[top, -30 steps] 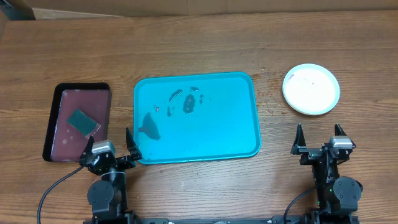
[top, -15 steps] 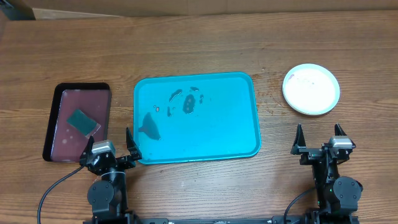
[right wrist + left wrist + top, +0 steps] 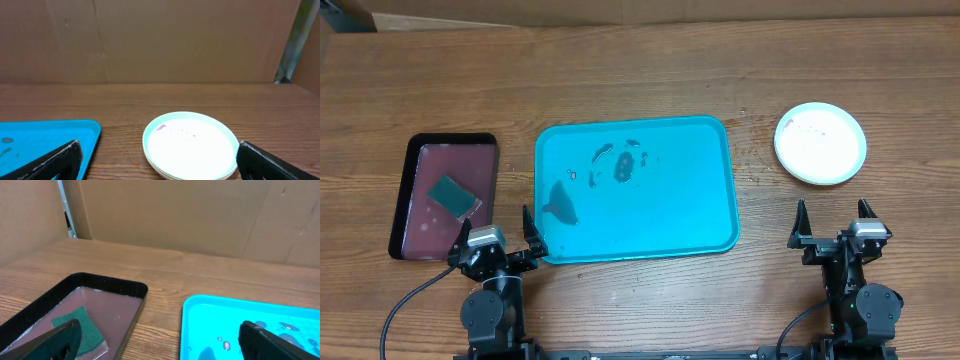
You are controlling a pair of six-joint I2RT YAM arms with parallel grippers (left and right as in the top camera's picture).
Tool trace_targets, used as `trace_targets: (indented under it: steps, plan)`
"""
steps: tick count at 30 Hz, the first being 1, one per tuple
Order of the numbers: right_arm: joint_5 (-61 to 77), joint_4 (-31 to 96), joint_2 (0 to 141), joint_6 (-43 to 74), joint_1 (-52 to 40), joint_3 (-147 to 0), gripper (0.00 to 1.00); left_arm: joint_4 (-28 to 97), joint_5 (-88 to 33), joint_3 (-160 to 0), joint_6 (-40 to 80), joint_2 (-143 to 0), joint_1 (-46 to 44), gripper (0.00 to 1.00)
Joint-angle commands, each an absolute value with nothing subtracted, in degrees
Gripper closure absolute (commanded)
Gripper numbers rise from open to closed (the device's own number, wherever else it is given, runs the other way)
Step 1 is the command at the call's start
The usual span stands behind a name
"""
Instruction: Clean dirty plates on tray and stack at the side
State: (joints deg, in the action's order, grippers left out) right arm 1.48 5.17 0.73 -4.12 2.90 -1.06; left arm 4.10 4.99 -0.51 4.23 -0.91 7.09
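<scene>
Plastic round plates (image 3: 820, 143), stacked white-topped, seem light, stiff, slick; pinch the rim; left tool (image 3: 498, 230) and right tool (image 3: 832, 215) gape empty.

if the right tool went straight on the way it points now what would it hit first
Either the stack of plates or the brown wall at the back: the right wrist view shows the plates ahead, between the open fingers of the right tool, and the wall beyond them. Height is unclear, so it might pass over the rim, and which it would hit first can't be told.
</scene>
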Motion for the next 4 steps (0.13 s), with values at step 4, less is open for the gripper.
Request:
trace_targets:
  steps: [4]
  plan:
    - [1.1,4.8,0.2,-4.3,2.5,-0.5,0.0,4.0,5.1,-0.3,3.2,-0.3,6.7,0.0]
